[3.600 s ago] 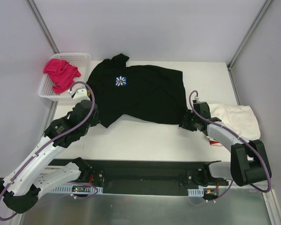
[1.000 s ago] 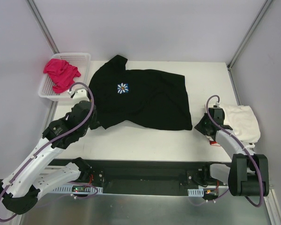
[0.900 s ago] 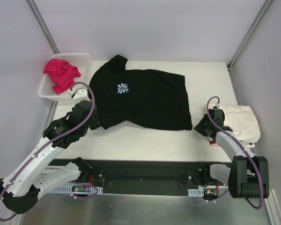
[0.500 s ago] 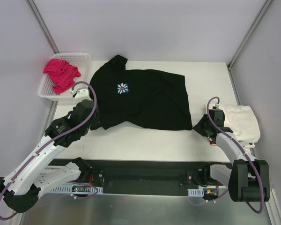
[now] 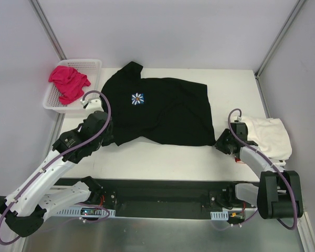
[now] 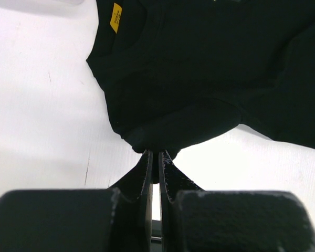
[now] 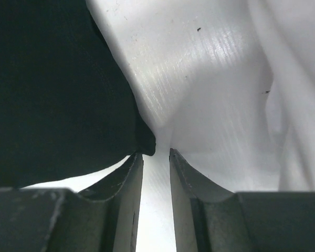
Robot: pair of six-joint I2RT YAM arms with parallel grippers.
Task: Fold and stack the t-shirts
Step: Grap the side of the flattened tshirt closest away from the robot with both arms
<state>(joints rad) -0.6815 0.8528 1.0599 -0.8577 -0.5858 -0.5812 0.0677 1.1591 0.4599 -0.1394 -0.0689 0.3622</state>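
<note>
Top camera sits high behind the arm bases (image 5: 97, 194), looking down on the whole table (image 5: 163, 157); left wrist camera peers low over the left gripper (image 6: 154, 153), right up against the black tee (image 6: 210, 63); right wrist one does the same over the right gripper (image 7: 155, 153) at the tee's opposite corner; all three share that tee.

black t-shirt (image 5: 163, 110): lower right corner now drawn farther right, hem straighter
right gripper (image 7: 156, 153): shifted right, jaws parted off that corner
</note>
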